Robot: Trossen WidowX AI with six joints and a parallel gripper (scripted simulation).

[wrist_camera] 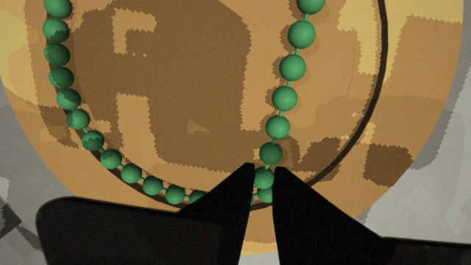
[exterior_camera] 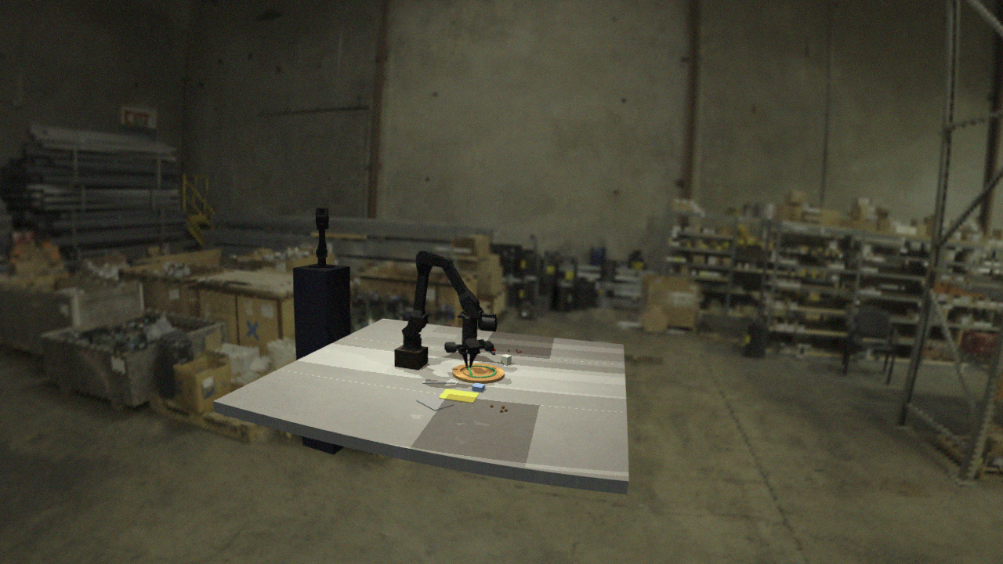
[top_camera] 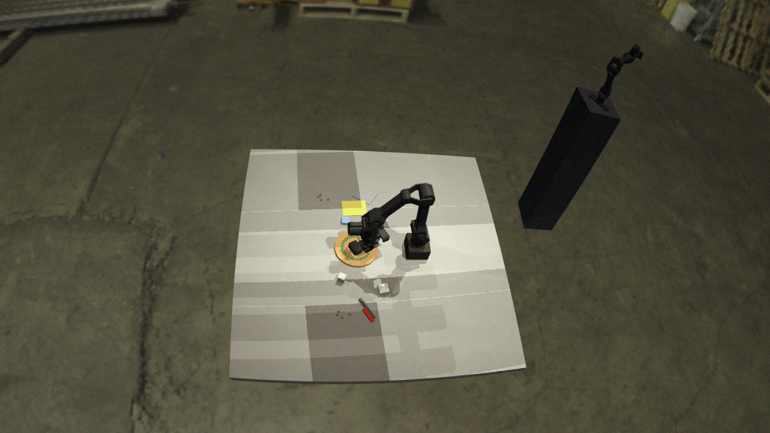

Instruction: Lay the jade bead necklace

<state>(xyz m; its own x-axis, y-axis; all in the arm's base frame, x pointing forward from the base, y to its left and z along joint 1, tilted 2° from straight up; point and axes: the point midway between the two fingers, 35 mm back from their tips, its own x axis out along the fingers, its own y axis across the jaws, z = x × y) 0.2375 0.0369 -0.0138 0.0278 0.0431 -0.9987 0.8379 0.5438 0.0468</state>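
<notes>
Jade bead necklace (wrist_camera: pixel 284 98) lies on the round bead board (wrist_camera: pixel 191 96), and the gripper (wrist_camera: pixel 263 184) is pinching it. The two black fingers are closed on a green bead near the bottom of the wrist view. On the left side the beads sit along the thin dark groove (wrist_camera: pixel 379 85) in the board. On the right side the string of beads runs straight up across the board, inside the groove and not in it.

From the top view, the black arm (top_camera: pixel 400 201) bends down over the orange board (top_camera: pixel 344 257), which sits near the middle of the gray table (top_camera: pixel 280 334). The arm's dark base (top_camera: pixel 425 254) stands just to the right of the board. A yellow pad (top_camera: pixel 353 206) and a small blue block (top_camera: pixel 344 220) lie just past the board on the far side. Two small white cubes (top_camera: pixel 341 278) rest on the near side of the board, well apart from each other. A red and gray tool (top_camera: pixel 367 310) lies nearer still. Tiny brown bits (top_camera: pixel 322 197) are scattered on a darker patch of the table. A tall dark pillar (top_camera: pixel 565 161) stands off to the right, away from the table.
</notes>
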